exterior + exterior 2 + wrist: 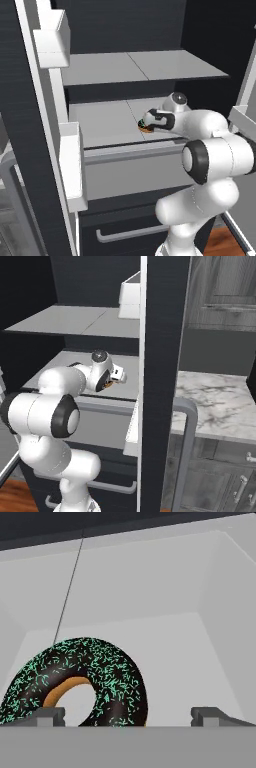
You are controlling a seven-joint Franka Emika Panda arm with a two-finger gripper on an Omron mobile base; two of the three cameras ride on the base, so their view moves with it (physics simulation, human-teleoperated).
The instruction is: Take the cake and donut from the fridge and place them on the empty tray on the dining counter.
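- The donut (75, 684) lies flat on the lower light grey shelf (105, 122) inside the open fridge (125, 30), near the shelf's front edge; dark frosting with teal sprinkles covers a tan ring.
- In the hand view the donut sits low and to the left, its near edge just behind the left fingertip (47, 716), while the right fingertip stands well apart over bare shelf.
- The gripper (130, 717) is spread wide and holds nothing; the donut appears off-centre between the jaws, so a sideways correction probably comes before any closing.
- The arm reaches into the fridge with the hand low at shelf level, presumably so the fingers can straddle the ring from above or the side.
- From the left base view, the gripper (146, 121) covers most of the donut (146, 128), leaving a sliver of dark and tan beneath the hand.
- The right base view shows a similar sliver of donut (107, 385) beside the wrist, plus the fridge door edge and a marble counter (220, 406) beyond it, which the other views lack.
- The upper shelf (145, 67) is bare in both base views.
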